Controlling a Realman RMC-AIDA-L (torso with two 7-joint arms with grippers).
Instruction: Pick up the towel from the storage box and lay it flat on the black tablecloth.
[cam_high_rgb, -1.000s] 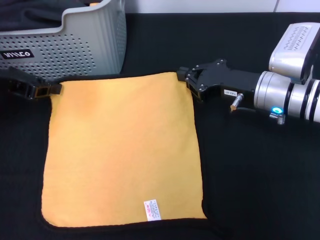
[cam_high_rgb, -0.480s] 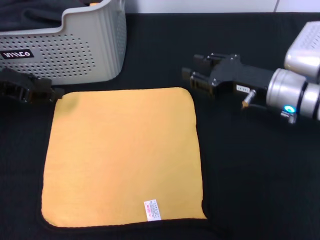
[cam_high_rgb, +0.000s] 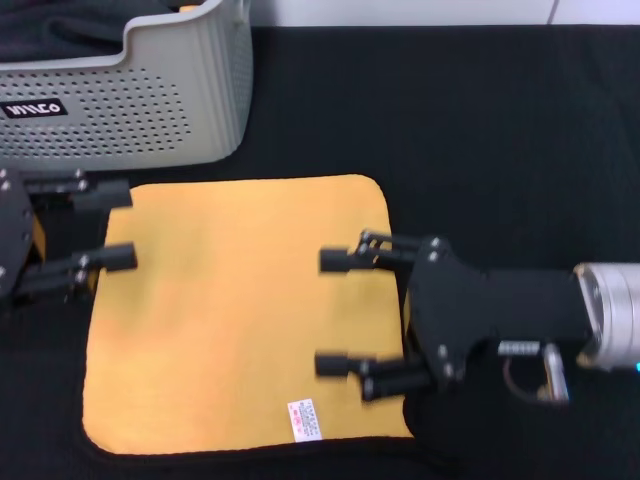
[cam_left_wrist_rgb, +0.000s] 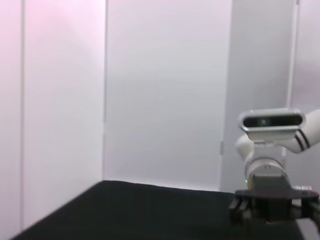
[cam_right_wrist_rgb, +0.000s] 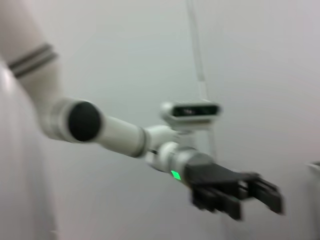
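The yellow-orange towel (cam_high_rgb: 230, 310) lies flat on the black tablecloth (cam_high_rgb: 490, 130), its white label (cam_high_rgb: 305, 420) near the front edge. The grey storage box (cam_high_rgb: 190, 100) stands at the back left, just behind the towel. My left gripper (cam_high_rgb: 112, 228) is open and empty, raised over the towel's left edge. My right gripper (cam_high_rgb: 332, 312) is open and empty, raised over the towel's right part. The left wrist view shows the right gripper (cam_left_wrist_rgb: 272, 206) far off over the tablecloth (cam_left_wrist_rgb: 150, 210). The right wrist view shows the left gripper (cam_right_wrist_rgb: 235, 194) far off.
A dark cloth (cam_high_rgb: 60, 30) lies inside the storage box. A pale wall (cam_high_rgb: 400, 10) runs behind the table. The tablecloth stretches bare to the right of the towel and behind it.
Both grippers let go of the towel's far corners, and the towel dropped flat. Both arms then rose and drew back towards the near side, with fingers spread.
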